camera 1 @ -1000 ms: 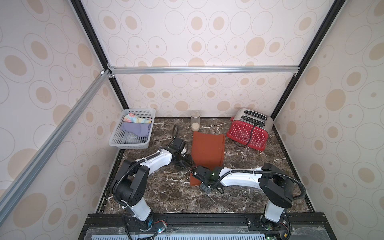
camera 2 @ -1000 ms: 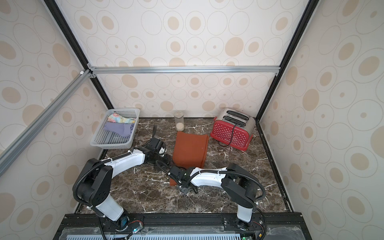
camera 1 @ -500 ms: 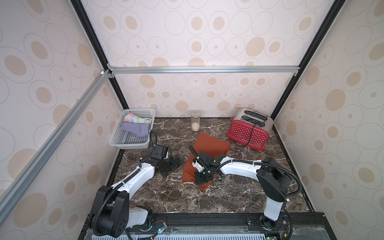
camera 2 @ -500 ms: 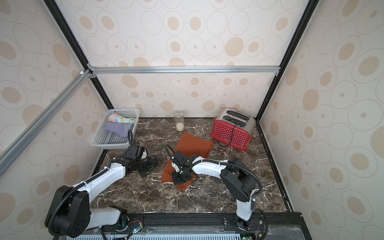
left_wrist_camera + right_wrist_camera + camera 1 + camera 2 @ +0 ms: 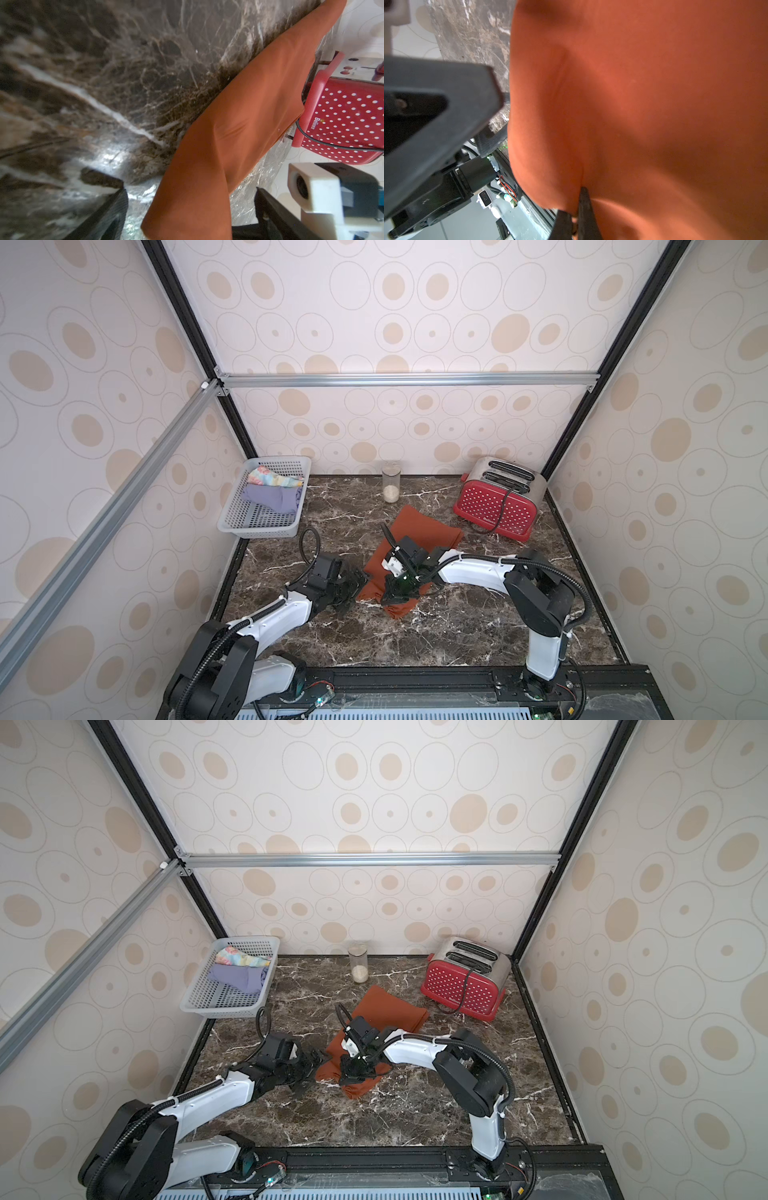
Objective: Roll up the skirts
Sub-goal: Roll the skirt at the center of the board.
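The rust-orange skirt (image 5: 419, 531) (image 5: 390, 1011) lies skewed and partly folded mid-table. My right gripper (image 5: 392, 597) (image 5: 577, 207) is shut on a fold of its near part, with cloth pinched between the jaws. My left gripper (image 5: 356, 587) (image 5: 191, 218) is open at the skirt's near left corner. In the left wrist view that corner lies between the two dark fingers (image 5: 108, 209), apart from both. The lavender skirt (image 5: 274, 497) and the floral skirt (image 5: 270, 477) sit bunched in the grey basket (image 5: 257, 531) at the back left.
A red dotted toaster (image 5: 496, 506) with a black cord stands at the back right, close to the orange skirt's far corner. A glass jar (image 5: 391, 487) stands at the back wall. The dark marble table is walled on three sides.
The flat orange skirt has been dragged askew and bunched by my shut right gripper. My left gripper let go, drew back left, opened, and now sits around the skirt's near left corner.
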`<state>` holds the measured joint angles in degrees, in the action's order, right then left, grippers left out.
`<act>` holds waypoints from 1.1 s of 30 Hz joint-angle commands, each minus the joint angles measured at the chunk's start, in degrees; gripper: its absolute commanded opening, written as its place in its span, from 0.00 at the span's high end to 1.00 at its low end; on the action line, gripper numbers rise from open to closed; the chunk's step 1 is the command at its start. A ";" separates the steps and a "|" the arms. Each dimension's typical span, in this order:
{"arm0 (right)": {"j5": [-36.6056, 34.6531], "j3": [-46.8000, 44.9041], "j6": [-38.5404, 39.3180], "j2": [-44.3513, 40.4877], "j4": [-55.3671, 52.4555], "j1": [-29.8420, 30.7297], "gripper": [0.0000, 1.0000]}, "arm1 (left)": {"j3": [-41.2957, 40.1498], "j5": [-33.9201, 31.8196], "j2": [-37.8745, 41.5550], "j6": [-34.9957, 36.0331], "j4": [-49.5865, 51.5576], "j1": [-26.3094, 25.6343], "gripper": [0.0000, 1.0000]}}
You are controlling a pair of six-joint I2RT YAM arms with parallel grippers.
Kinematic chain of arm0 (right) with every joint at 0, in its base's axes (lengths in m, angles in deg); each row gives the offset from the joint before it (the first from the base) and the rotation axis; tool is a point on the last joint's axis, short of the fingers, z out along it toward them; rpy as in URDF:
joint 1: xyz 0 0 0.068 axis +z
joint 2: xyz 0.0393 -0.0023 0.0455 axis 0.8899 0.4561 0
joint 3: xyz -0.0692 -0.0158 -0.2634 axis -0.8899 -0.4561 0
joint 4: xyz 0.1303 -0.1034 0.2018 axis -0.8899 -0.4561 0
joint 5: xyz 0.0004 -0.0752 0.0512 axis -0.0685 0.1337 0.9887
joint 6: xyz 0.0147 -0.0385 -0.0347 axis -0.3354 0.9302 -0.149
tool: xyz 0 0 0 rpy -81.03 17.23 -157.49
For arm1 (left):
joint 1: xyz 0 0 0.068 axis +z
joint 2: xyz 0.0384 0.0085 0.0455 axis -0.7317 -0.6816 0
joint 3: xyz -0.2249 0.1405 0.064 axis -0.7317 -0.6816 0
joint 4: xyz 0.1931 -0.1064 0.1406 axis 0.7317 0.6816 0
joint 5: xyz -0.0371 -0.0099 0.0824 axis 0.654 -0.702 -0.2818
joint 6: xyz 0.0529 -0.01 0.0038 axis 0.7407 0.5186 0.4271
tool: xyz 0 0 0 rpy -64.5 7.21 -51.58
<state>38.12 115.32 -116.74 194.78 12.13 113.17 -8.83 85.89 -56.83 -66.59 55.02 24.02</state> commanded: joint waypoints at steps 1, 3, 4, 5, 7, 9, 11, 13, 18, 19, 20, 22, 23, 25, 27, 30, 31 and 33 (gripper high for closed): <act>1.78 -1.31 -1.05 -2.13 0.66 0.13 1.00 | -0.56 -3.24 -1.66 -4.91 -3.77 -0.29 0.20; 2.25 -1.94 -1.06 -2.57 0.90 -0.07 1.00 | 0.47 -4.08 -3.34 -5.32 -4.86 -0.29 0.37; 2.57 -2.31 -1.22 -2.78 1.01 -0.17 1.00 | 1.29 -4.09 -4.34 -5.34 -4.96 -0.29 0.47; 2.80 -2.65 -1.38 -2.93 1.02 -0.44 1.00 | 2.41 -3.62 -5.60 -5.29 -4.69 -0.28 0.59; 2.61 -3.21 -1.32 -3.69 0.61 -0.81 1.00 | 6.24 -4.05 -7.77 -3.00 -1.00 -0.28 0.78; 1.67 -3.61 -0.82 -4.46 -0.81 -1.55 1.00 | 11.86 -6.06 -9.82 0.92 7.81 -0.29 0.84; 1.64 -3.78 -0.21 -4.82 -2.38 -2.56 1.00 | 16.35 -8.04 -11.55 3.98 13.80 -0.29 0.86; 2.55 -3.71 0.24 -4.58 -4.09 -3.89 1.00 | 20.60 -9.26 -13.53 7.40 17.66 -0.25 0.87; 6.61 -3.14 2.23 -1.90 -7.62 -9.11 1.00 | 34.60 -8.67 -22.71 18.27 28.95 0.23 0.90; 7.96 -3.12 2.20 -1.26 -7.52 -10.12 1.00 | 37.09 -8.54 -24.43 19.84 30.87 0.55 0.89; 9.43 -3.15 2.26 -0.43 -7.69 -11.27 1.00 | 39.50 -7.76 -26.40 21.48 32.34 0.80 0.87; 11.13 -3.18 2.60 0.88 -7.42 -13.19 1.00 | 43.56 -6.85 -29.21 24.12 34.35 1.73 0.87; 11.13 -3.32 2.74 1.42 -7.37 -14.06 1.00 | 44.77 -7.24 -30.11 24.60 36.09 2.21 0.86; 11.08 -3.09 3.18 2.65 -7.46 -15.10 1.00 | 46.05 -5.78 -31.41 24.51 35.43 3.55 0.85; 10.89 -2.56 3.40 4.12 -7.81 -16.04 1.00 | 48.00 -2.68 -33.23 24.07 35.28 4.69 0.81; 10.39 -2.37 2.84 5.69 -7.36 -17.14 1.00 | 50.31 0.37 -33.98 23.86 32.52 5.59 0.69; 10.01 -2.28 2.74 5.85 -7.43 -17.41 1.00 | 50.48 0.31 -33.40 24.04 32.48 5.61 0.62; 10.33 -2.70 1.67 5.65 -5.95 -18.03 1.00 | 49.27 -1.81 -30.62 24.49 32.35 5.68 0.46</act>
<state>49.59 112.98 -114.40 199.52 8.83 95.73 39.32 84.76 -90.55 -43.68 86.63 29.99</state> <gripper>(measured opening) 0.052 0.509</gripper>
